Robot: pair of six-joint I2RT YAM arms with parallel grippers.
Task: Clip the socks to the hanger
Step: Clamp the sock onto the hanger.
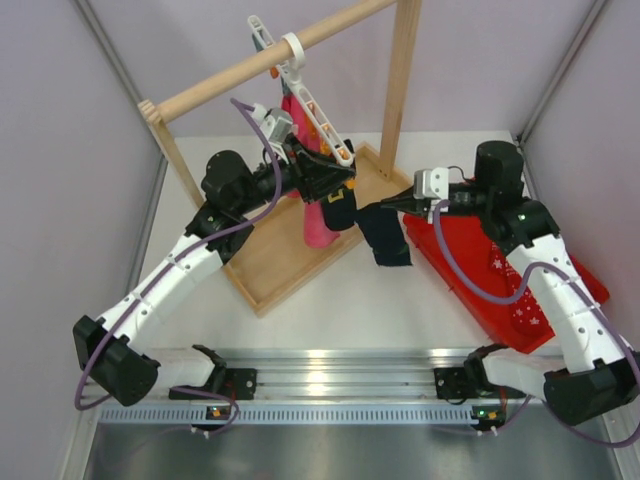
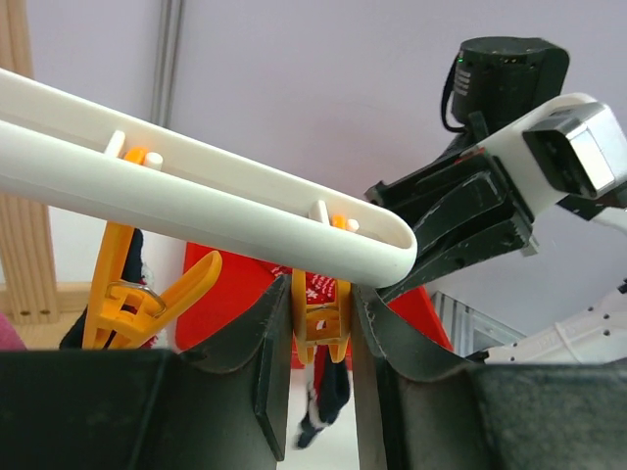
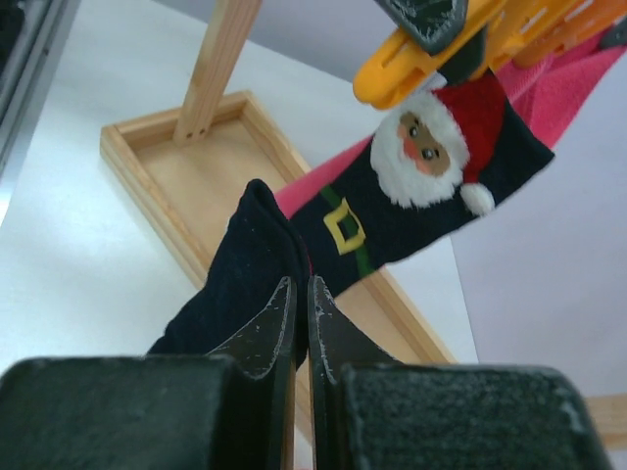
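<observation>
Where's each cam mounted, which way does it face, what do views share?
Top: above and behind the bases, facing down on table, hanger, left arm, right arm.
Left wrist: looks up past the left jaws, shut on an orange clip, at the hanger bar; right arm beyond.
Right wrist: looks past the right jaws, shut on a dark sock, toward the wooden tray.
Shared: both wrist views show that clip.

A white hanger [image 1: 310,110] hangs tilted by its ring from the wooden rail [image 1: 230,75]. The left hand [image 1: 325,180] grips its low end, where a dark sock [image 1: 340,212] dangles before a pink cloth [image 1: 318,230] over the wooden tray [image 1: 270,265]. Just beside it, the right hand [image 1: 395,205] pinches a second dark sock [image 1: 388,245], which droops toward the counter [image 1: 380,310] near a red fabric item [image 1: 470,270].
</observation>
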